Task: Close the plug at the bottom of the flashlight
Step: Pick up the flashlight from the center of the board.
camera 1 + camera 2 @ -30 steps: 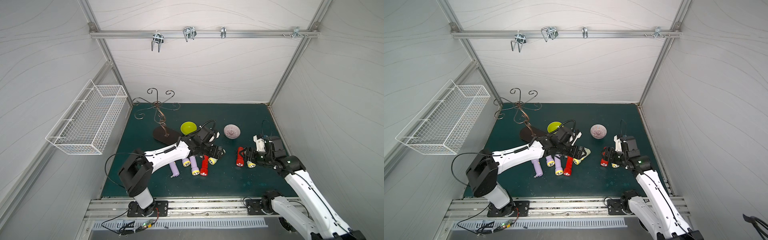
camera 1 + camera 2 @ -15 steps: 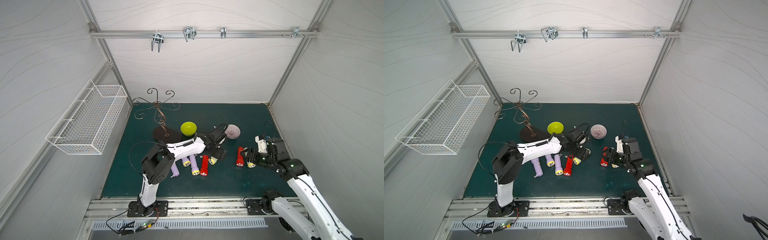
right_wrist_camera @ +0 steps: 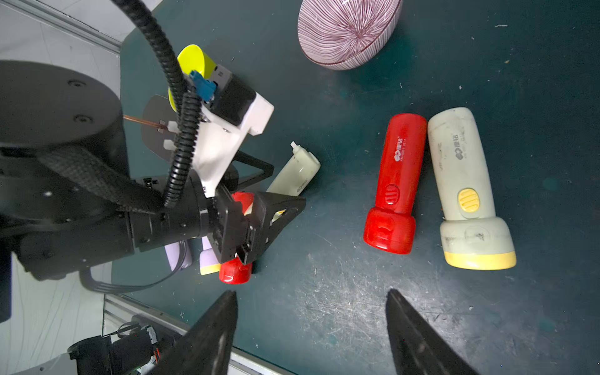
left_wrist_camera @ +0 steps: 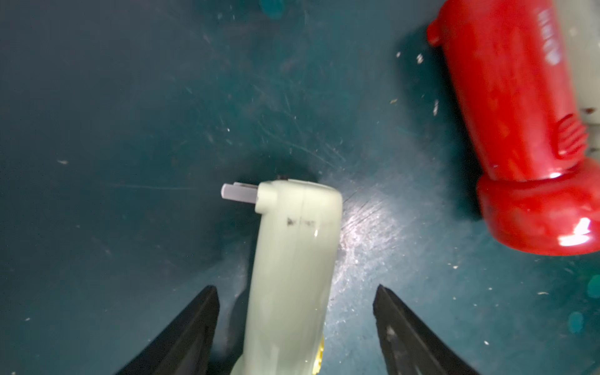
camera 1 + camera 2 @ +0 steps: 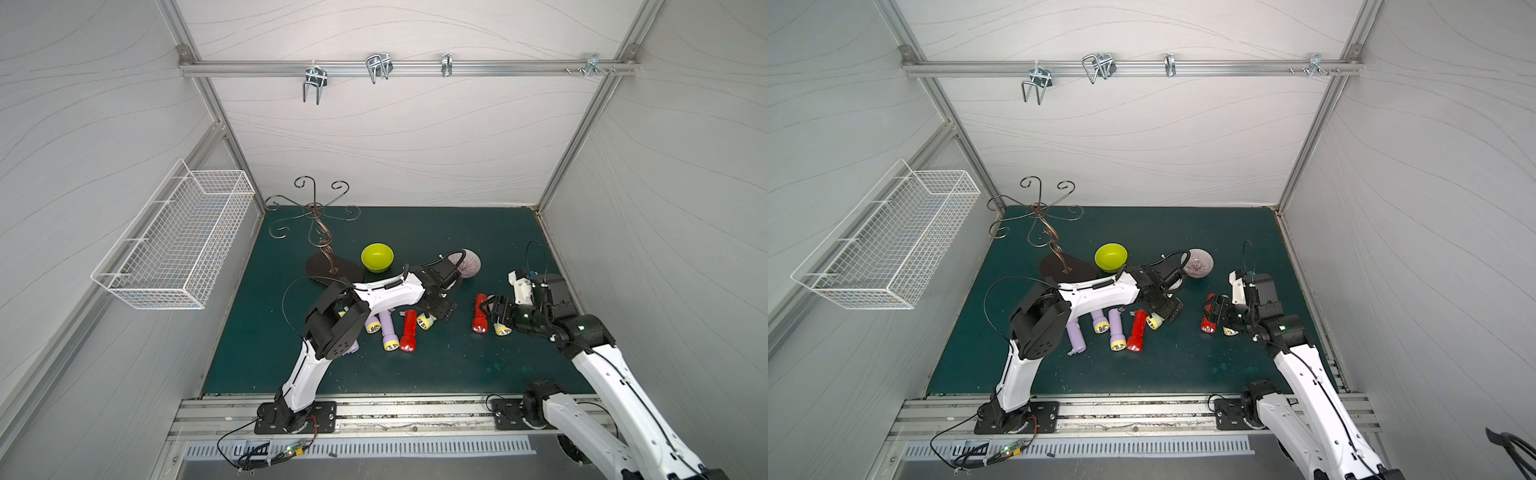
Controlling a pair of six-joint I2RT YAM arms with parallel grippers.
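A cream flashlight [image 4: 292,259] with a yellow head lies on the green mat between the fingers of my left gripper [image 4: 295,292]. The jaws stand open, with a gap on each side of the body. Its plug [image 4: 238,194] sticks out sideways from the tail end, grey prongs exposed. In both top views the left gripper [image 5: 440,309] [image 5: 1169,309] hangs low over this flashlight [image 5: 426,321]. My right gripper [image 3: 311,295] is open and empty above bare mat, just short of a red flashlight [image 3: 394,185] and a second cream flashlight [image 3: 464,188].
Another red flashlight [image 5: 408,331] and purple flashlights [image 5: 387,332] lie close beside the left arm. A yellow-green bowl [image 5: 377,257], a striped bowl [image 5: 469,262] and a metal hook stand [image 5: 320,232] sit behind. A wire basket [image 5: 178,241] hangs on the left wall.
The left arm's elbow has swung right and forward, and its gripper has shifted right and down over the cream flashlight. The right arm has barely moved.
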